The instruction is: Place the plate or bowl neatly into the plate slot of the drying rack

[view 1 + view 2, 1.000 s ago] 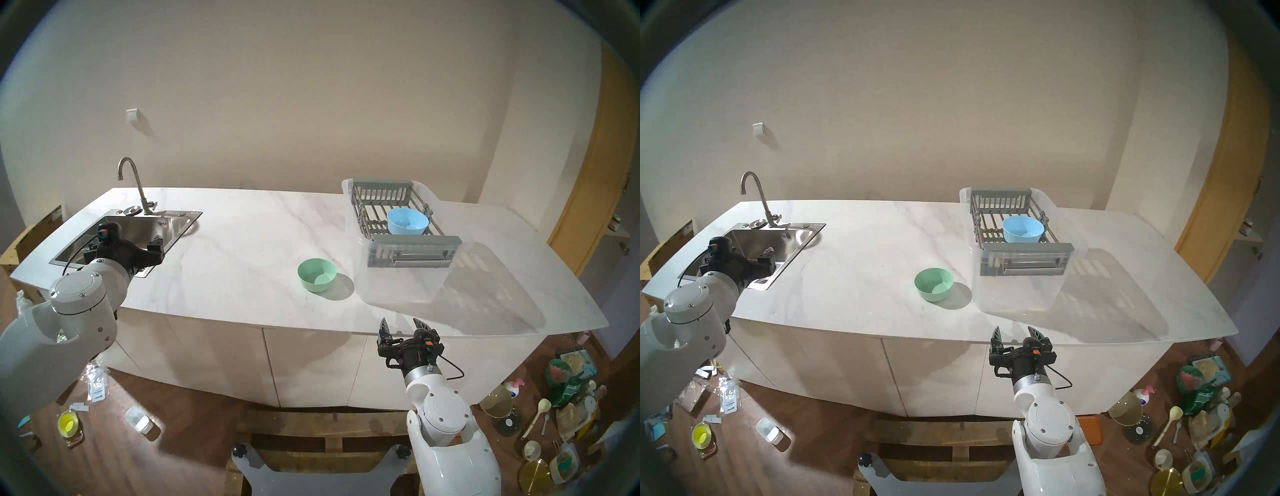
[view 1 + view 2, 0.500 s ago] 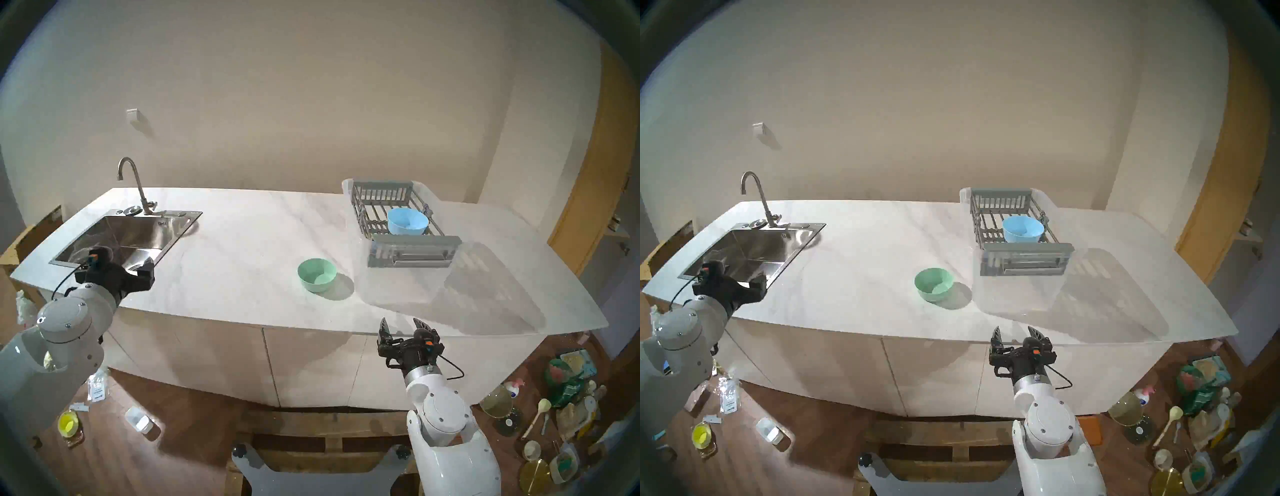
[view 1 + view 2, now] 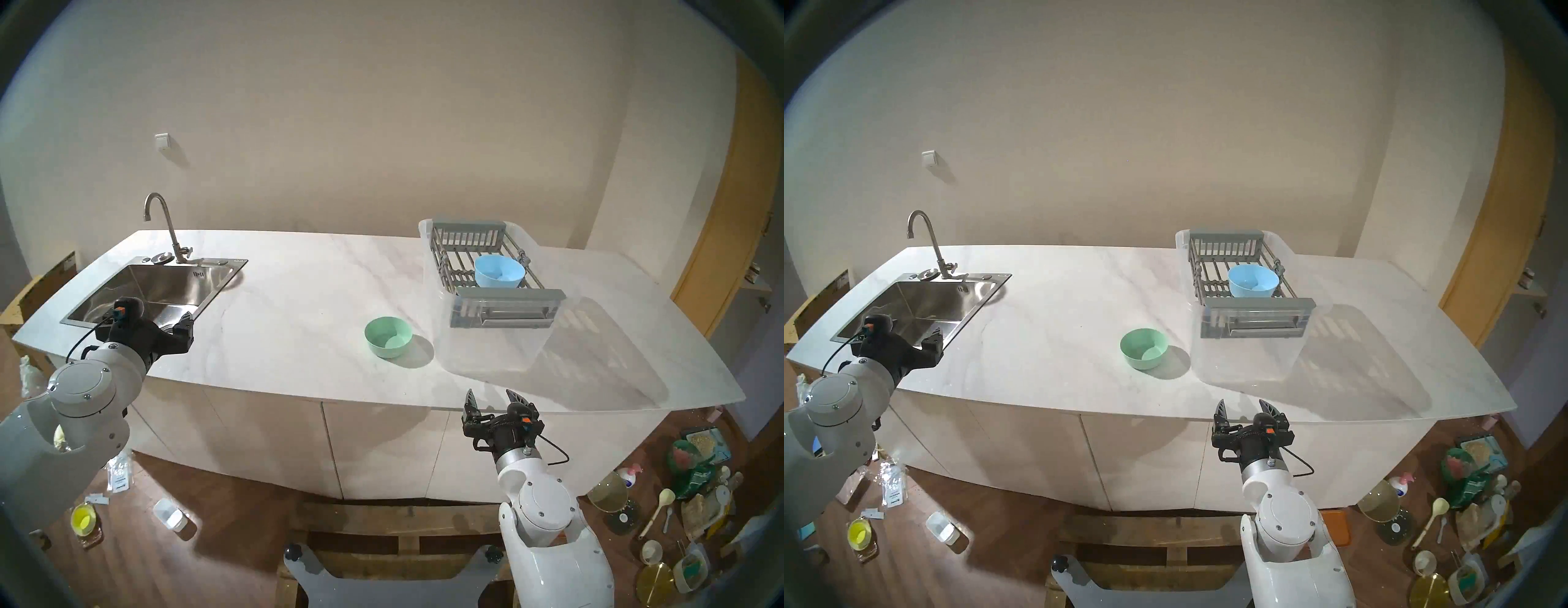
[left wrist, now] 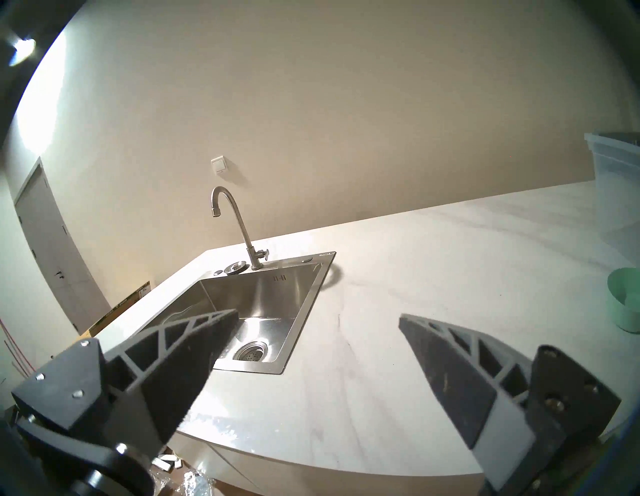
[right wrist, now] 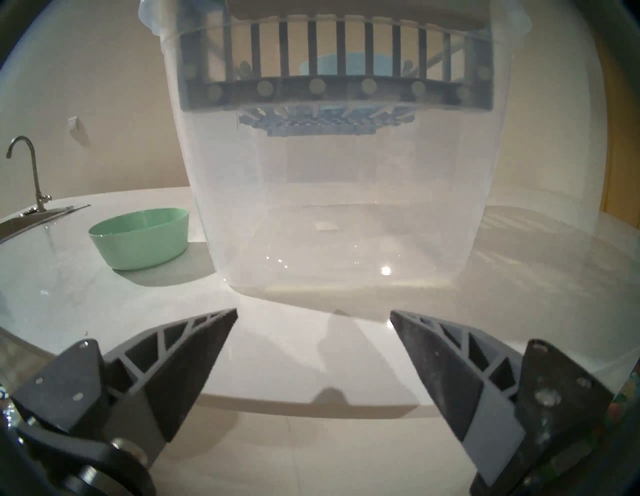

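A green bowl stands upright on the white counter, just left of the clear tub; it also shows in the right wrist view. The grey drying rack rests across the top of the tub. A blue bowl sits in it on the right, beside the plate slot's rods and dividers. My left gripper is open and empty over the sink's front right corner. My right gripper is open and empty at the counter's front edge, below the tub.
The clear plastic tub carries the rack at the back right. A steel sink with a tall faucet is set in the counter's left end. Clutter lies on the floor at both sides.
My left arm has barely moved and stays open. The right arm and both bowls have not moved.
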Action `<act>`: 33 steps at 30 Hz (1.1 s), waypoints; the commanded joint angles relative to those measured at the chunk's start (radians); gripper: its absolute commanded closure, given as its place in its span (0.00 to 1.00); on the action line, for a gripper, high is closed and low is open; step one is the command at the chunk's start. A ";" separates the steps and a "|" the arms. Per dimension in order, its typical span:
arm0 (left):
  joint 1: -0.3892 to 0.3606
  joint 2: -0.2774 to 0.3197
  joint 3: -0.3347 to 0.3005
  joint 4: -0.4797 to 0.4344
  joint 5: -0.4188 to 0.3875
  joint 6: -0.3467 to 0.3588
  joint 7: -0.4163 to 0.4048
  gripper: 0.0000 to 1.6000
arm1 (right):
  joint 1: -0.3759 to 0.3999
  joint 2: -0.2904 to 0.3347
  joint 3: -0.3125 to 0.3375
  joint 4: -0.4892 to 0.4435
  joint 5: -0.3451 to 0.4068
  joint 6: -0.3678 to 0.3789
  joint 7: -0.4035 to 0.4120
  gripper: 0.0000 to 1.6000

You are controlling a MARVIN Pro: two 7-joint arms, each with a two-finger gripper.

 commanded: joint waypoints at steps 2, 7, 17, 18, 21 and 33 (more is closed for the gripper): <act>-0.014 0.007 -0.015 -0.015 0.008 -0.008 0.001 0.00 | 0.032 0.019 0.008 -0.126 0.010 0.032 0.024 0.00; -0.013 0.007 -0.016 -0.016 0.009 -0.009 0.002 0.00 | 0.035 0.033 0.020 -0.216 0.037 0.144 0.048 0.00; -0.013 0.008 -0.016 -0.016 0.009 -0.010 0.002 0.00 | 0.025 0.028 0.031 -0.245 0.051 0.198 0.051 0.00; -0.013 0.008 -0.016 -0.016 0.009 -0.010 0.002 0.00 | 0.024 0.029 0.032 -0.247 0.052 0.201 0.052 0.00; -0.013 0.008 -0.016 -0.016 0.009 -0.009 0.003 0.00 | 0.024 0.033 0.037 -0.262 0.060 0.215 0.059 0.00; -0.014 0.009 -0.015 -0.016 0.007 -0.009 0.004 0.00 | 0.018 0.045 -0.014 -0.371 0.078 0.345 0.097 0.00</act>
